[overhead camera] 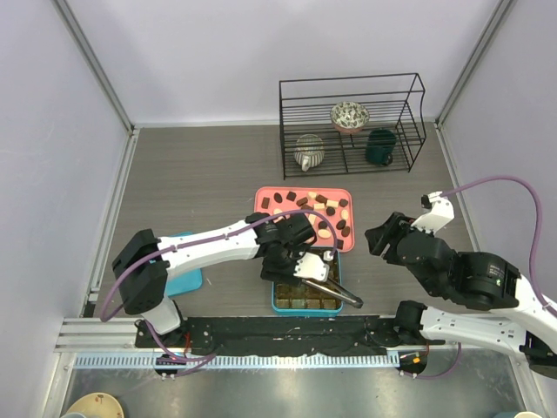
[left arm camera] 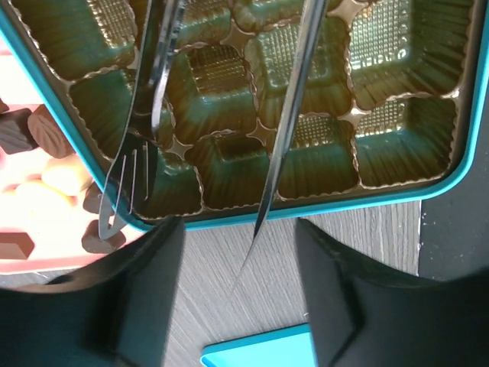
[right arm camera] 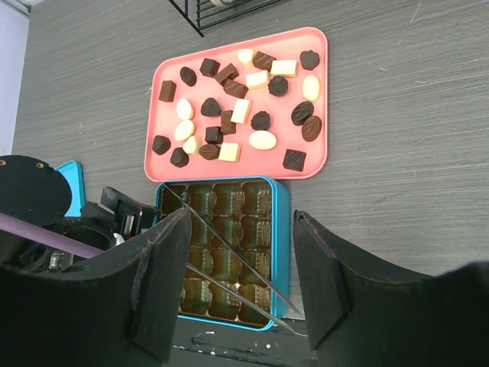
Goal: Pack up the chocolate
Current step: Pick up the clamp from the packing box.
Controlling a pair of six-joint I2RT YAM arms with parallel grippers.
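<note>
One pink tray (right arm camera: 237, 170) at upper centre carrying some twenty-four chocolates (right arm camera: 262, 140), one teal box (right arm camera: 280, 229) below, left gripper (left arm camera: 237, 298) open over one pair of tongs (left arm camera: 286, 115), right gripper (right arm camera: 241, 283) apart, empty

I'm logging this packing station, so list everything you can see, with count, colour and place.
chocolates: many, dark brown, mid brown and cream-white, all on the pink tray
pink tray: one, mid table
teal box: one, brown compartments all empty, just in front of the tray
tongs: one pair, metal, lying across the box
teal lid: one, by the left arm, partly hidden
wire rack: one, black, far side
patterned bowl: one, in the rack
teapot: one, pale, in the rack
mug: one, dark green, in the rack
left fingers: black, apart, over the tongs
right fingers: black, apart, holding nothing
</note>
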